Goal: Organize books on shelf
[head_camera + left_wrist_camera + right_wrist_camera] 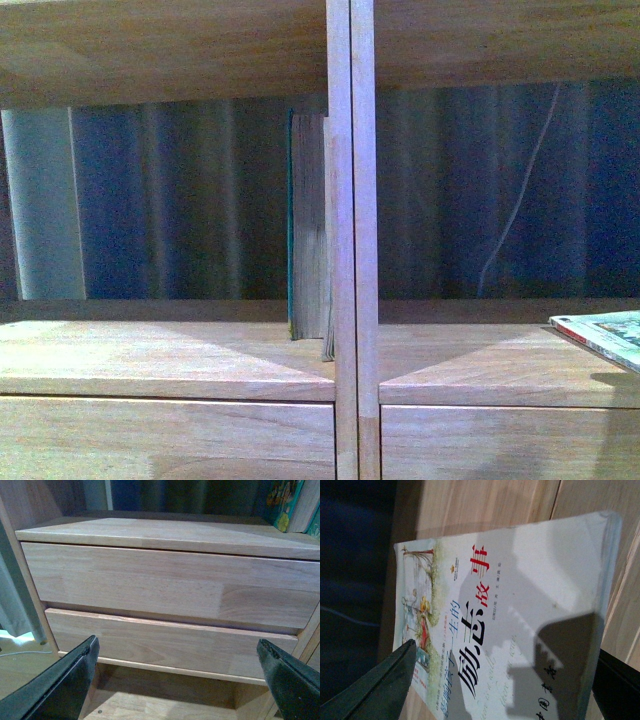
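Note:
The teal-covered book (306,230) stands upright in the left compartment of the light wood shelf (350,200), against the centre divider. The pale paperback (608,338) slopes out over the front of the right compartment's board at the right edge of the view. In the right wrist view the paperback (520,610) shows its cover picture and dark Chinese characters. My right gripper (507,680) is open around it, one finger on either side. My left gripper (177,680) is open and empty before the drawer fronts (165,585). Book corners (285,502) show above the drawers.
A dark blue curtain (180,200) hangs behind the open compartments, with a pale strip (45,200) at the left and a thin cable (520,200) at the right. Below the drawers there is a wooden floor (150,705) and a curtain edge (15,605).

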